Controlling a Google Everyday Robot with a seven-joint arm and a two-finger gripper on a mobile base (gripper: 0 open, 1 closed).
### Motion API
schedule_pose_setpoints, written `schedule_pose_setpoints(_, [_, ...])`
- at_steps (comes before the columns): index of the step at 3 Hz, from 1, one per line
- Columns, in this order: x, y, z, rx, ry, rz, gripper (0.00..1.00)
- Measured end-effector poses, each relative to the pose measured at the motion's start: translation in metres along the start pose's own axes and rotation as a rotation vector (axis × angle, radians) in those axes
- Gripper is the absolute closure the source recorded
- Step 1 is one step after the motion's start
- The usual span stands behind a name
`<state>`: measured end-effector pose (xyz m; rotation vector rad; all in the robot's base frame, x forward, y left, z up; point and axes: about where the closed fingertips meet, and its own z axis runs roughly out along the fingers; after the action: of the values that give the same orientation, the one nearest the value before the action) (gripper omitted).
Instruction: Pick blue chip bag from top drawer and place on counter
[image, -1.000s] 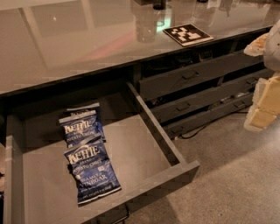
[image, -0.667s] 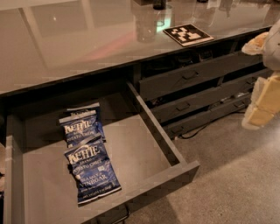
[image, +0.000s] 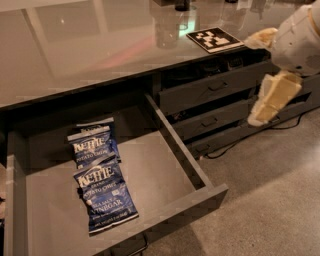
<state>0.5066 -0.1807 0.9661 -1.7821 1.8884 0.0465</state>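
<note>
Camera view: blue chip bag (image: 106, 200) lies in the top drawer (image: 165, 170). Hand (image: 267, 67) — fingers apart, empty — hangs off the table's (image: 75, 55) front edge, right end.

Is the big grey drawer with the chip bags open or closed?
Open: the wide dark-grey drawer is pulled out, glossy blue chip bags lying flat inside. The pale pincer hangs at the picture's right.

You have one camera view, looking steeply down from above and in front of the open top drawer (image: 160, 175), fairly near. It faces the counter (image: 100, 45) along the far side. The gripper (image: 266, 70) hangs at the view's right edge, fingers apart.
</note>
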Motion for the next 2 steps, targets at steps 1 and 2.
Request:
schedule_pose_setpoints(1, [-0.029,-0.016,0.035,-0.057,-0.154,-0.090,0.00])
schedule_pose_setpoints(2, [-0.060,-0.014,0.074,-0.180,-0.278,-0.166,0.00])
